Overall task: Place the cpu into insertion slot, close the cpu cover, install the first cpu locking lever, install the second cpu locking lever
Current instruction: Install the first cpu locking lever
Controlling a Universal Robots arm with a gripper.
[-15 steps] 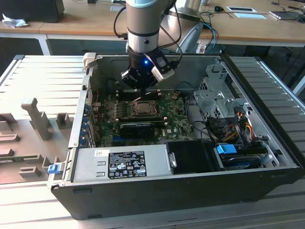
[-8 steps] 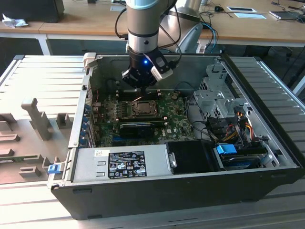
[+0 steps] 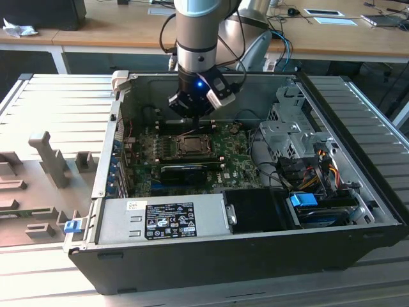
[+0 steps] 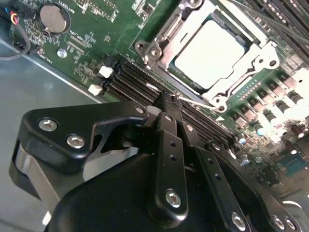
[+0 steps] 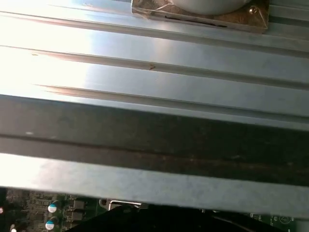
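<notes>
Silver-grey cpu [image 4: 208, 53] sits flat in the slot [image 4: 166, 63], just ahead of my hand [image 4: 169, 99] in the second wrist view. Cover [image 4: 251, 46] is down around the chip as a metal frame, its cut-out showing the chip's top. Thin wire lever [image 4: 195, 101] lies along the socket edge nearest my fingertips [image 4: 166, 104]; I cannot tell whether it is latched.

Hand state: the black fingers come together to a narrow tip with no gap I can see, and nothing is held between them. The tip hovers over the row of black memory slots [image 4: 130, 79], between those and the socket frame; touching or just clear of the lever end, I cannot tell.

In the exterior view, the hand [image 3: 193, 115] hangs inside the open computer case [image 3: 358, 192], over the green board [image 3: 230, 150], with the socket [image 3: 188, 146] just below and in front of it. Blue light glows on the wrist. Long black card [image 3: 185, 171] lies beyond the socket toward the near case wall, and the grey power supply [image 3: 160, 217] runs along that wall.

First wrist view: ribbed grey metal surface [image 5: 145, 77], a dark band under it, a strip of green board [image 5: 48, 205] at the edge.
</notes>
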